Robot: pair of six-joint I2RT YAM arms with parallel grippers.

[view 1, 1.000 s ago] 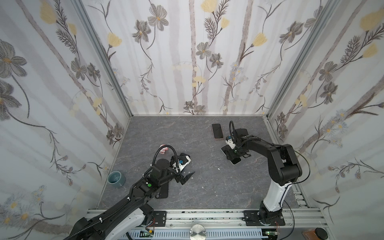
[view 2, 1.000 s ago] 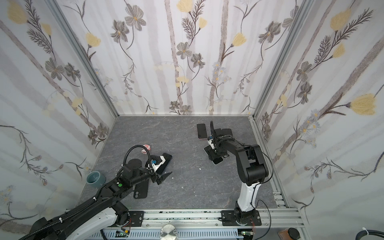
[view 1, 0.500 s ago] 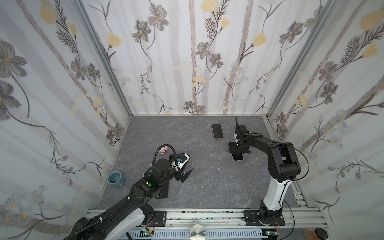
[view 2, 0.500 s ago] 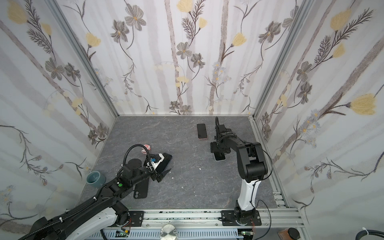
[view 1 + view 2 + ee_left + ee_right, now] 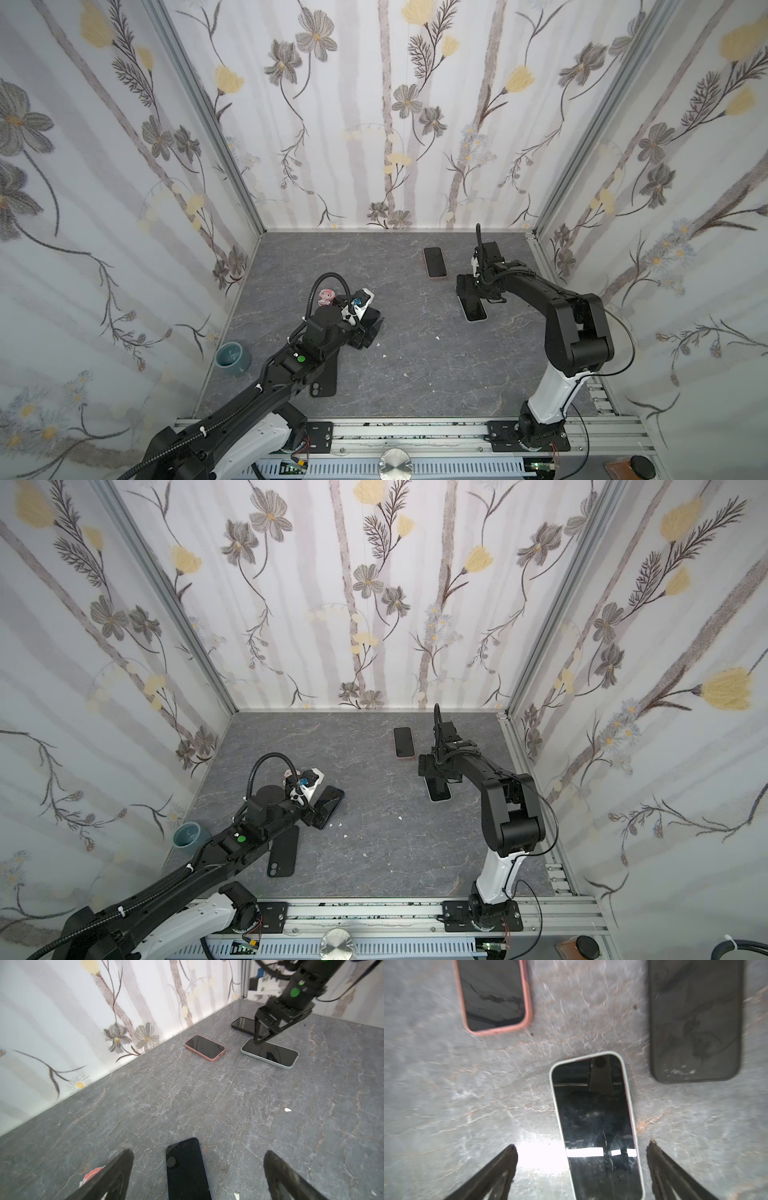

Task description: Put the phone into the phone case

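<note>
On the grey table, the left gripper stood wide open, holding nothing, straddling the dark phone near 9 o'clock. The right gripper gaped empty above a pale-cased phone at 2 o'clock. The black phone case lay flat at 7 o'clock.

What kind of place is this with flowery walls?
Probably a robot test booth, not a real room: flowered panels box in a grey table, two robot arms are bolted to a metal rail, and phones lie about.
</note>
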